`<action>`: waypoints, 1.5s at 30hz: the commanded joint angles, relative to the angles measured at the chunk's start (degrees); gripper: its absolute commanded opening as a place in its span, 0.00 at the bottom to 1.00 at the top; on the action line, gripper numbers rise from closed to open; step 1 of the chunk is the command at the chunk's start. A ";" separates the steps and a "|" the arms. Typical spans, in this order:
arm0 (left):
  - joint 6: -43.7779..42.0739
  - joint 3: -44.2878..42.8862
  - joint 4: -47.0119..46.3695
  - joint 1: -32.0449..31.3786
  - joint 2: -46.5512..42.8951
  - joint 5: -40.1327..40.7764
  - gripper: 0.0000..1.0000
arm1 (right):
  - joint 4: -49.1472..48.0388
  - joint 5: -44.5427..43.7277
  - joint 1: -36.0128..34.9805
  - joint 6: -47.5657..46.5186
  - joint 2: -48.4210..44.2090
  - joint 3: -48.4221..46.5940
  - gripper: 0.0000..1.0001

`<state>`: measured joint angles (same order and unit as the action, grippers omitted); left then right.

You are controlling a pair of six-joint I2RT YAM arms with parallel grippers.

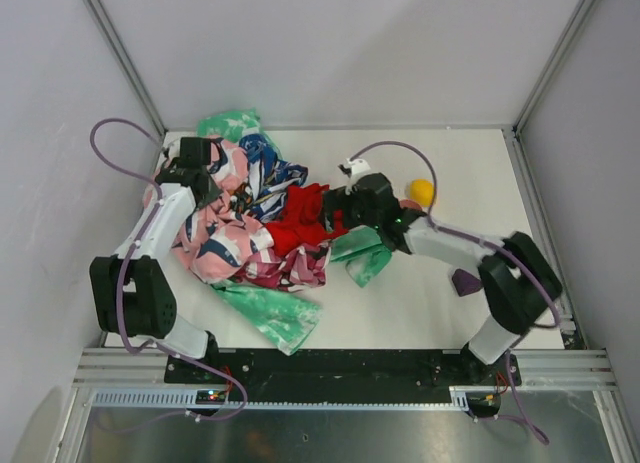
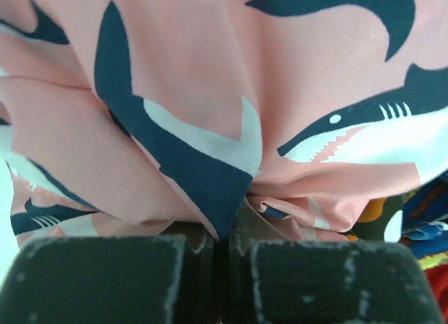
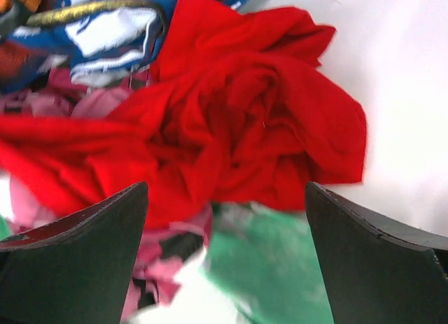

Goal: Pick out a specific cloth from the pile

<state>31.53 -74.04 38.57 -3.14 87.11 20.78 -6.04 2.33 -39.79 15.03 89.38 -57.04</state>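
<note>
The bright red cloth (image 1: 303, 221) lies rumpled at the right side of the pile (image 1: 250, 223), partly under other cloths; it fills the right wrist view (image 3: 238, 128). My right gripper (image 1: 338, 215) is open, its fingers wide apart, hovering just right of the red cloth and above a mint green cloth (image 3: 280, 268). My left gripper (image 1: 205, 181) is shut on the pink cloth with navy-and-white shark print (image 2: 210, 114) at the pile's left side; the fabric bunches between the jaws.
A yellow ball (image 1: 422, 192) lies on the white table behind the right arm. A dark purple piece (image 1: 465, 280) sits near the right arm's base. Green cloth (image 1: 275, 313) spreads toward the near edge. Grey walls enclose the table.
</note>
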 commanded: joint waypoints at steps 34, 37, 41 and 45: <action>0.84 8.22 -11.00 -11.28 -4.20 -20.33 0.01 | 9.83 -29.49 -0.19 -33.46 11.85 -73.36 0.00; 0.75 6.96 -11.21 -13.84 1.15 -20.25 0.01 | 8.43 -29.78 6.49 -33.78 11.27 -76.81 0.00; 0.34 5.28 -11.19 -16.74 8.75 -20.24 0.01 | 8.80 -27.04 16.82 -30.57 8.74 -75.38 0.00; 0.25 4.17 -11.13 -17.15 14.18 -22.82 0.03 | 11.15 -21.20 28.15 -24.57 7.12 -71.89 0.00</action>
<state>32.47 -69.67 25.61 -18.94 95.55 3.22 5.39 -23.42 -20.03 -14.37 99.26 -130.74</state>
